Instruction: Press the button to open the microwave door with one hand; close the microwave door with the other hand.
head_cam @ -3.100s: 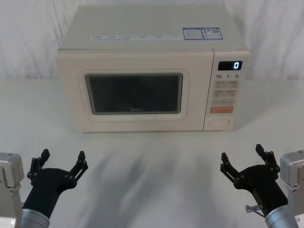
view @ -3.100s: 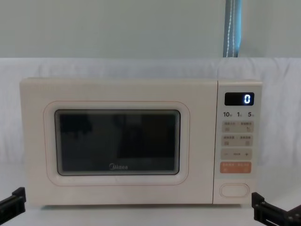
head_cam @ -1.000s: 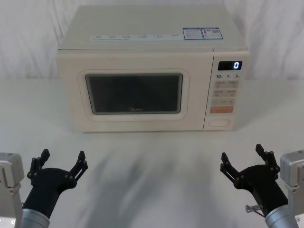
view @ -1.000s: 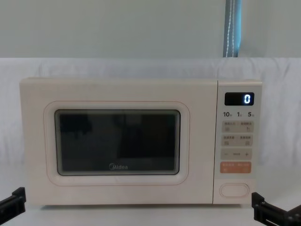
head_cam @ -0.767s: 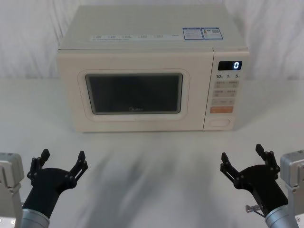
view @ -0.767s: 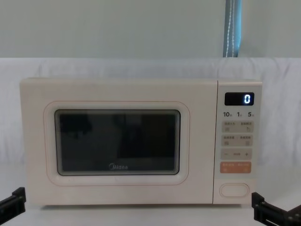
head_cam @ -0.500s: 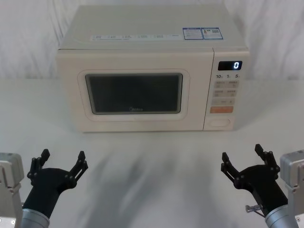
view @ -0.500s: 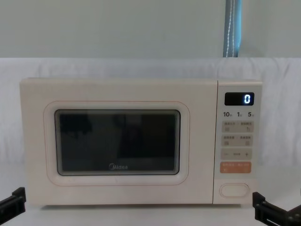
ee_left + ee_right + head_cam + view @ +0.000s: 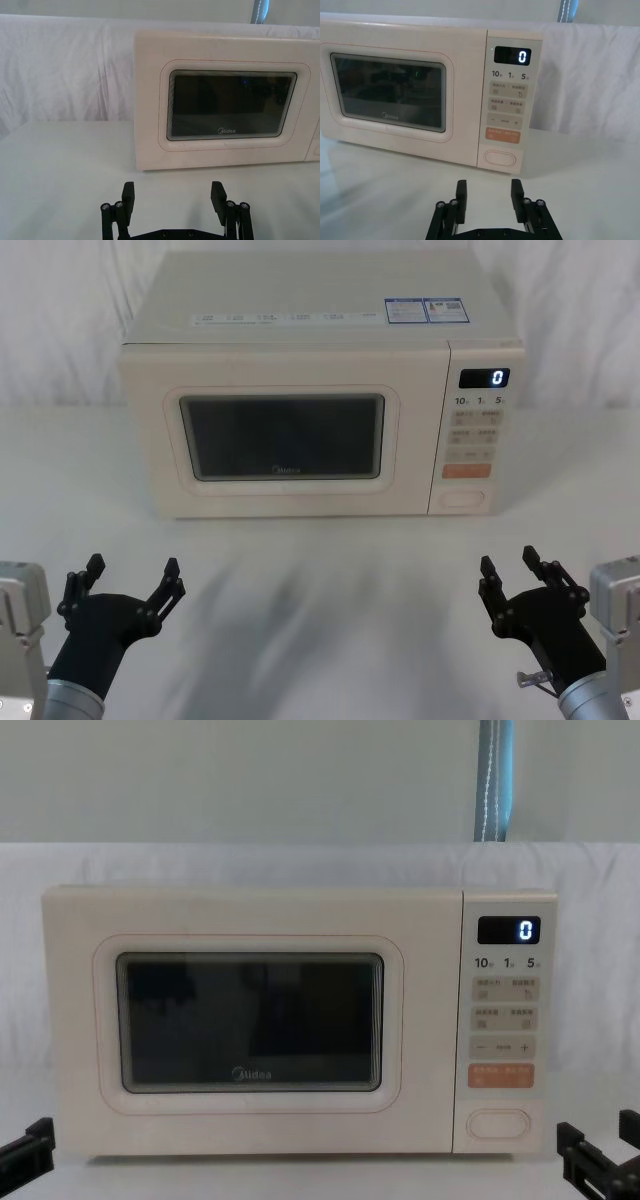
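In the head view, you have the microwave (image 9: 320, 390) standing at the back of the white table (image 9: 320, 590), its front turned to you. The microwave door (image 9: 283, 433) is closed flat against the body. The button (image 9: 464, 498) sits at the bottom of the control panel (image 9: 478, 430), under the orange key (image 9: 466, 471). Your left gripper (image 9: 128, 580) waits low on the left, fingers spread wide and holding nothing. Your right gripper (image 9: 518, 578) waits low on the right, its fingers at a narrower gap, also empty. Both are well apart from the oven. I judge that no step of the task is done yet.

In the left wrist view, the left gripper (image 9: 172, 197) points at the door (image 9: 232, 107), a little to the side of its window. This fits the opening job, because the door must swing out on that side.

In the right wrist view, the right gripper (image 9: 487, 192) stands almost in line with the button (image 9: 500, 157), which lies straight ahead of the gap between the fingers. The display (image 9: 512, 55) shows 0. This placing makes the right arm the natural one for pressing; probably you should narrow the fingers more, so that one tip meets the key.

In the chest view, the button (image 9: 498, 1123) is near the lower right corner of the front, and the right gripper (image 9: 600, 1145) comes in just beside it from below. The left gripper's finger (image 9: 30, 1140) shows at the lower left edge.
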